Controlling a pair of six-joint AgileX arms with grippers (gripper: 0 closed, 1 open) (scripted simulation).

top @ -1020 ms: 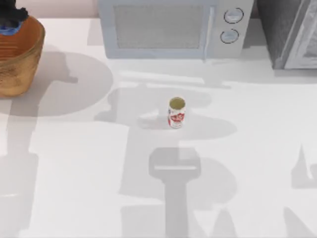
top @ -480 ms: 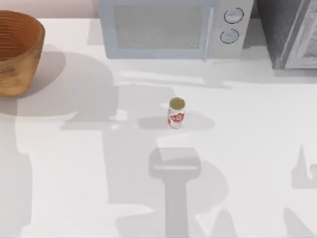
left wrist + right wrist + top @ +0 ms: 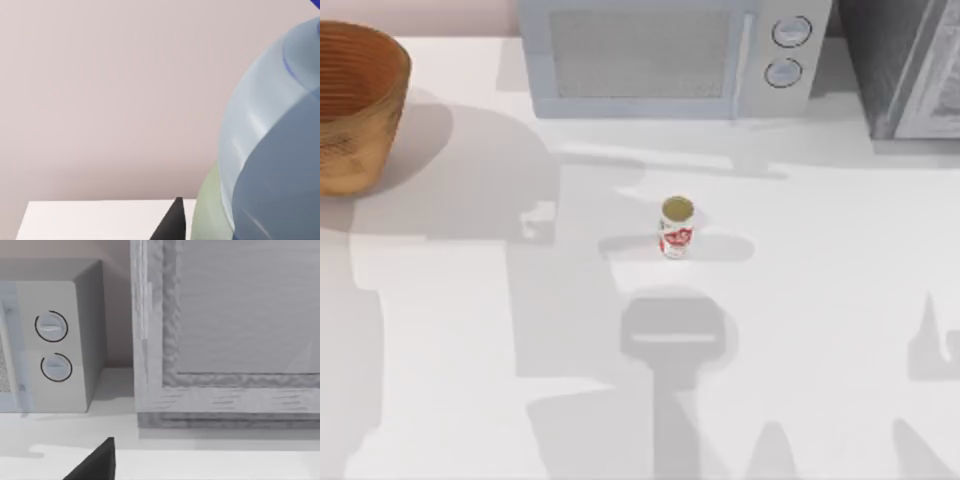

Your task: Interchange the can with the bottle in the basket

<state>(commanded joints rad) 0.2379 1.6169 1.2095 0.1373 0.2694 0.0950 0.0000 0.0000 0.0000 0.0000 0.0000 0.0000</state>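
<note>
Bottle (image 3: 270, 150) lifted from basket (image 3: 355, 100), against left gripper

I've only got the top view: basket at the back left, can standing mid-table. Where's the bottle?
Observer: The bottle is right up against the left wrist camera, with bare wall behind it.
Operator: Okay. And what's the right wrist camera facing?
Observer: The microwave, on the side with its two dials, and the grey cabinet next to it.
Operator: Any of the bottle's label showing?
Observer: A pale green patch of it, at the edge of the blue body.
</note>
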